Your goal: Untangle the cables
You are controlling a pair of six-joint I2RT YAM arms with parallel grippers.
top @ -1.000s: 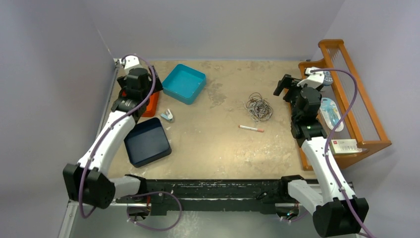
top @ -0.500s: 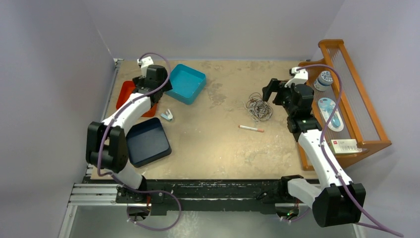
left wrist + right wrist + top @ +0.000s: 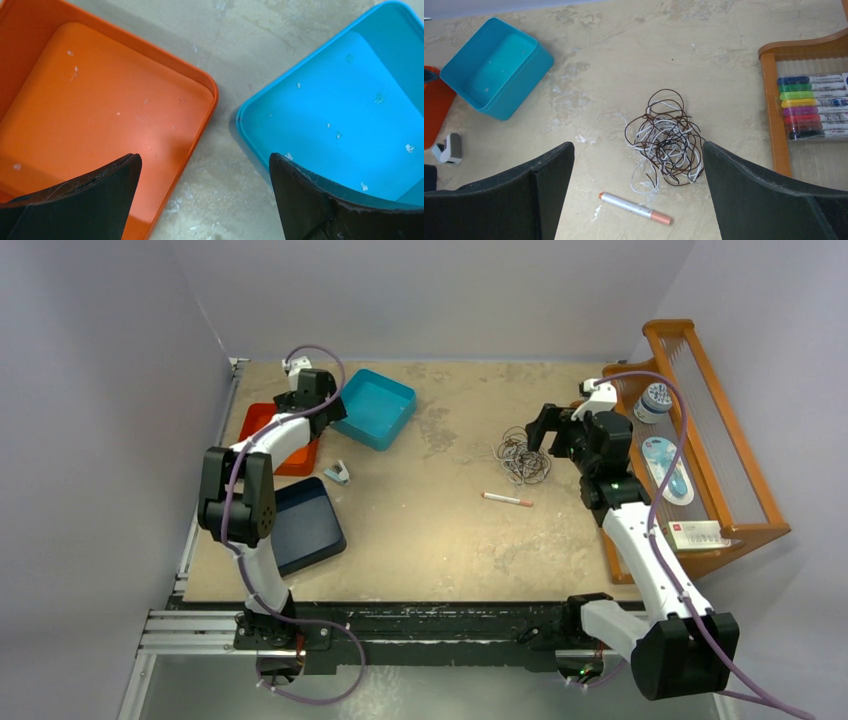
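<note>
Wooden rack (image 3: 777, 135) (markers (image 3: 809, 105) inside), cables (image 3: 667, 140) on table (image 3: 734, 75)

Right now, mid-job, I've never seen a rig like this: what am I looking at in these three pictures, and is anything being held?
Two white robot arms are bolted at the near edge of a table. The wide picture looks down from above and behind them. The other two come from a camera on each wrist, the dark wedges being that arm's own fingers. The left end effector hangs open over the gap between an orange tray and a teal tray, holding nothing. The right end effector is open above the cables, a tangle of brown and whitish wires beside a pen, holding nothing. A dark blue tray and a wooden rack of markers sit at the sides.
</note>
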